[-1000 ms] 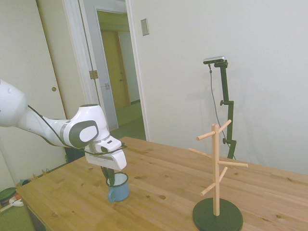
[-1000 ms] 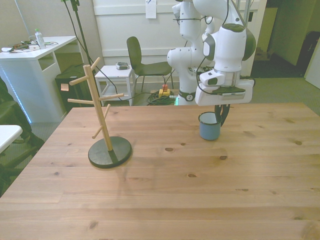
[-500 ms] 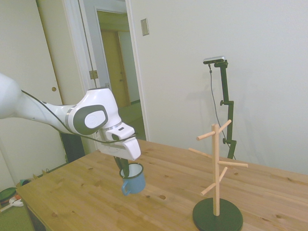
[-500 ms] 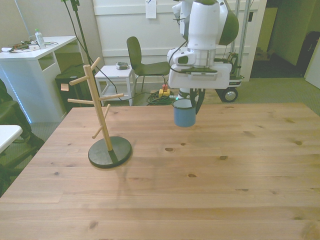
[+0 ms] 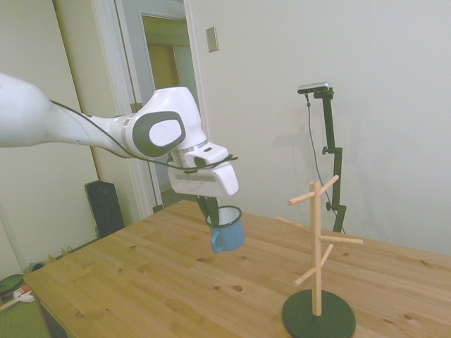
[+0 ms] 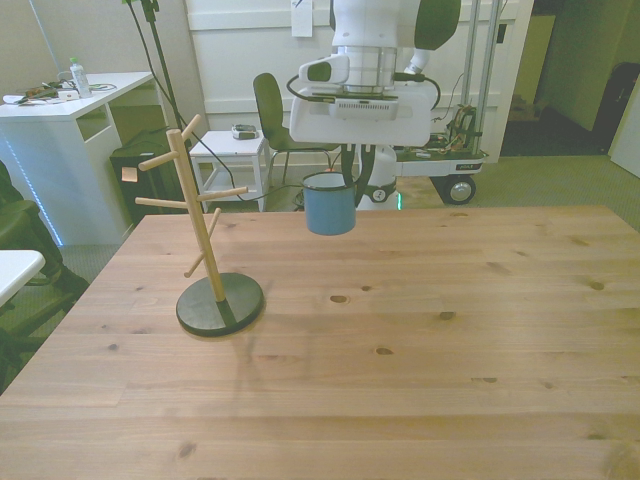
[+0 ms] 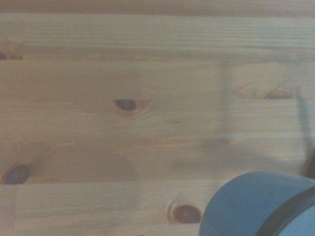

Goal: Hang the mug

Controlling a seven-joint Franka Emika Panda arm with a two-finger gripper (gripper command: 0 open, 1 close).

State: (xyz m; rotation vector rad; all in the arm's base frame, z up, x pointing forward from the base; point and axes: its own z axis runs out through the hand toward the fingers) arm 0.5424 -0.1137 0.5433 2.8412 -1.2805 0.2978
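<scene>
While I hold it aloft, the mug [image 6: 329,206] hangs above the table [image 6: 400,350].
My gripper [image 6: 350,182] pinches its rim; the wooden rack [image 6: 205,240] stands well apart.

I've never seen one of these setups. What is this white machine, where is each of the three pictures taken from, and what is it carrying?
The white machine is a robot arm; its gripper pinches the rim of a light-blue mug and holds it in the air above the wooden table. One picture is taken from off one side of the table, one from across it facing the robot, and the blurry close-up from a camera on the wrist, showing the mug's edge over the planks. On the table stands a wooden mug tree on a dark round base, at the front view's left. Its pegs are bare.
</scene>
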